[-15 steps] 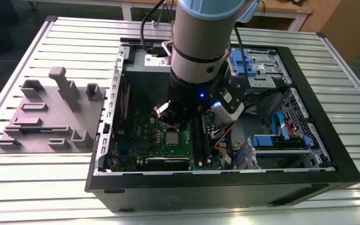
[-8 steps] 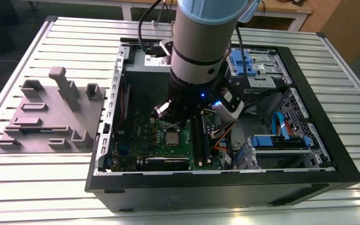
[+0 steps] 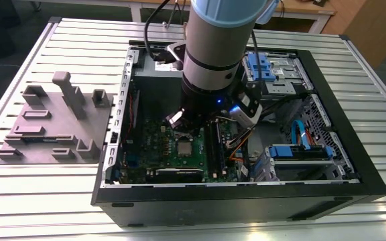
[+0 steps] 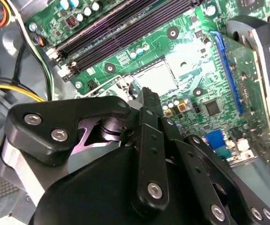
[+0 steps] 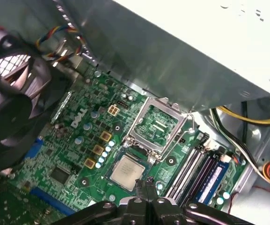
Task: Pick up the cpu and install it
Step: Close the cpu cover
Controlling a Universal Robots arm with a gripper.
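Where the gripper hangs: low inside the open computer case, just above the motherboard.
Fingers: black, pressed together at the tips, with nothing pinched between them in both wrist views.
Cpu: silvery square chip, lying flat in its seat on the green board, right by the fingertips; whether they touch it cannot be told.
Socket frame: metal, hinged open, standing tilted just beside the cpu.
Memory slots: long dark rows, near the socket.
Cooling fan: black, round, at the board's edge.
Power supply: grey metal box overhanging the board.
Arm: grey and pale blue, reaching straight down into the case.
Fixture plate: grey, with upright blocks, on the slatted metal table, at the exterior view's left of the case.
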